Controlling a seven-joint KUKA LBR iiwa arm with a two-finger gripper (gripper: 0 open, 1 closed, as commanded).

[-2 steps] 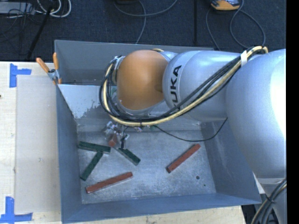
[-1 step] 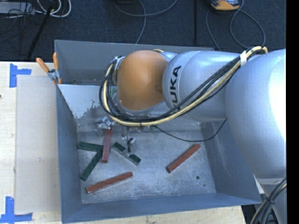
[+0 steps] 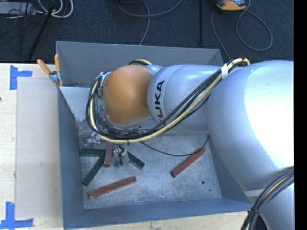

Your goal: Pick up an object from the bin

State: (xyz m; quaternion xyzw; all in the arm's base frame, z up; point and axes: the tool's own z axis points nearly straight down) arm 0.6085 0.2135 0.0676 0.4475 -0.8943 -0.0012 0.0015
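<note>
Several slim sticks lie loose on the floor of the grey bin point(image 3: 139, 54), some dark green, some reddish-brown. The arm point(image 3: 249, 114) leans in from the right, its orange cover point(image 3: 123, 95) bulging over the left half. Under that cover the tool point(image 3: 116, 155) hangs low over a small cluster at the left-centre of the floor. A short reddish-brown stick point(image 3: 108, 156) lies there, just beside the tool. A dark green stick point(image 3: 92, 152) lies flat to its left, and a dark green piece point(image 3: 135, 162) angles off to the right. A longer green stick point(image 3: 92, 174) slants away toward the front-left.

From where I stand the wrist and its looped cables point(image 3: 158, 126) hide most of the tool's end, so I cannot tell whether it is apart, together or clamped on anything. The short reddish-brown stick looks like the nearest candidate.

Coming down on the cluster makes sense to me, since a close there should catch something. The crowded pieces could also jam or tip against each other. Two longer reddish-brown sticks lie clear of all this, one near the front point(image 3: 112, 187) and one well apart on the right point(image 3: 188, 162), both easier to take alone
</note>
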